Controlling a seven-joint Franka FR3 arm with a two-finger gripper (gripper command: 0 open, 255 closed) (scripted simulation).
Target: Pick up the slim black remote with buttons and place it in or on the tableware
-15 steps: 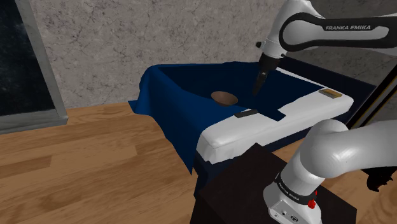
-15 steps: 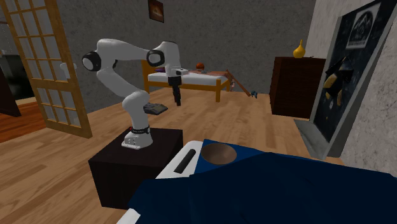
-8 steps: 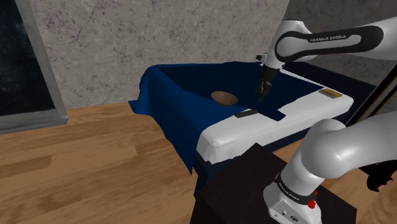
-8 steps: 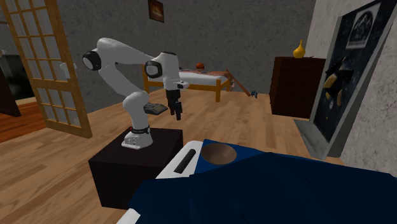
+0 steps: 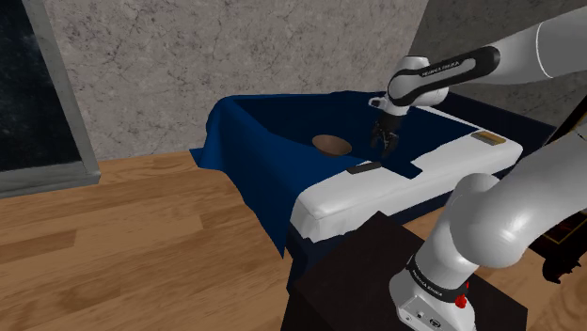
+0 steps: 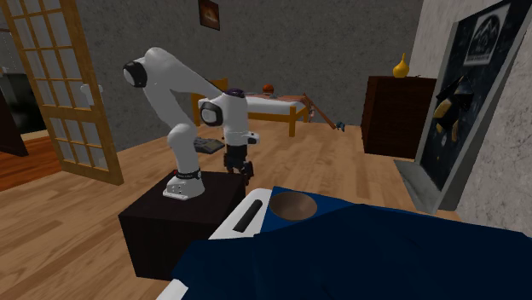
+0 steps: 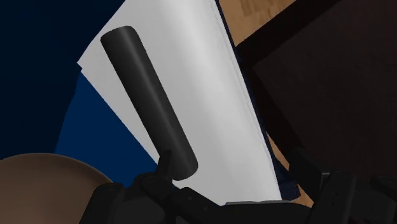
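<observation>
Where the bed's [image 5: 376, 199] white part shows beside a dark blue blanket [image 5: 263, 155], a slim black remote [image 5: 363, 168] lies flat, close to the bed's edge nearest the robot. In the wrist view the remote [image 7: 149, 102] is a plain dark bar lying across the white strip, with the blanket next to it. One end of the bar lies just beside one of the claw's fingers [image 7: 165, 160].

A shallow brown bowl [image 5: 329, 144] sits on the blanket near the remote, apart from it. In the shoulder view the bowl is at about ten o'clock from the remote. In the second exterior view the bowl [image 6: 292, 205] is at about two o'clock from the remote [image 6: 248, 216]. The wrist view catches a rounded brown part of the bowl [image 7: 38, 184] beside the claw.

The black claw [image 5: 385, 143] hangs over the bed, pointing down, its two fingers spread apart and holding nothing. In the shoulder view it is at about one o'clock from the remote, above it and not touching it. In the second exterior view the claw [image 6: 240, 173] is at about twelve o'clock from the remote. In the wrist view the claw [image 7: 232, 159] has the white strip between its fingers.

The white arm [image 6: 170, 85] bends over from a dark box stand [image 5: 367, 273] set against the bed, at about six o'clock from the remote in the shoulder view. A wooden floor [image 5: 113, 235] lies around the bed and a mottled grey wall [image 5: 235, 47] rises behind it.
</observation>
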